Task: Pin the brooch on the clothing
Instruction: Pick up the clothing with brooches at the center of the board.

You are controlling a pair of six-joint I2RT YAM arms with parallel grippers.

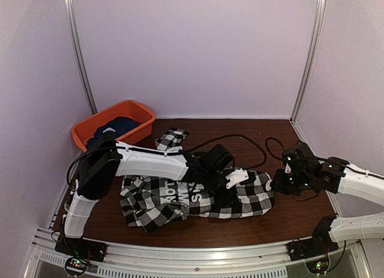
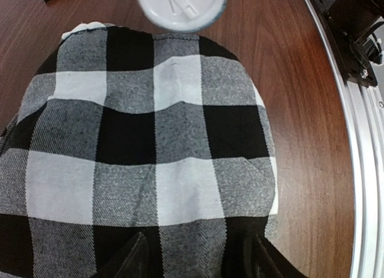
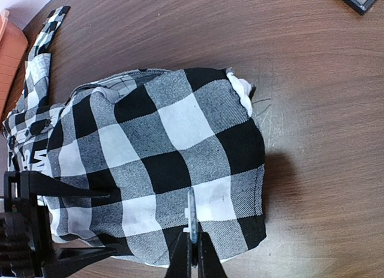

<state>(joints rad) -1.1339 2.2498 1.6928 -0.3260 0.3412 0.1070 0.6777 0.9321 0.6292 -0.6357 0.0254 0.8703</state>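
Observation:
The black-and-white checked shirt (image 1: 192, 197) lies crumpled on the brown table, its white lettering on black (image 1: 195, 193) near the middle. It fills the left wrist view (image 2: 156, 152) and shows in the right wrist view (image 3: 162, 164). My left gripper (image 1: 241, 191) is open, its two fingers (image 2: 135, 260) spread just over the shirt's right end; it also shows in the right wrist view (image 3: 72, 224). My right gripper (image 3: 193, 254) is shut on the brooch (image 3: 192, 215), a thin white disc seen edge-on above the shirt's edge. The brooch shows face-on in the left wrist view (image 2: 182, 8).
An orange bin (image 1: 141, 113) at the back left holds a dark navy garment (image 1: 114, 129). Black cables (image 1: 240, 140) loop from the arms above the table. The metal front rail (image 2: 366, 170) runs along the near edge. White walls enclose the table.

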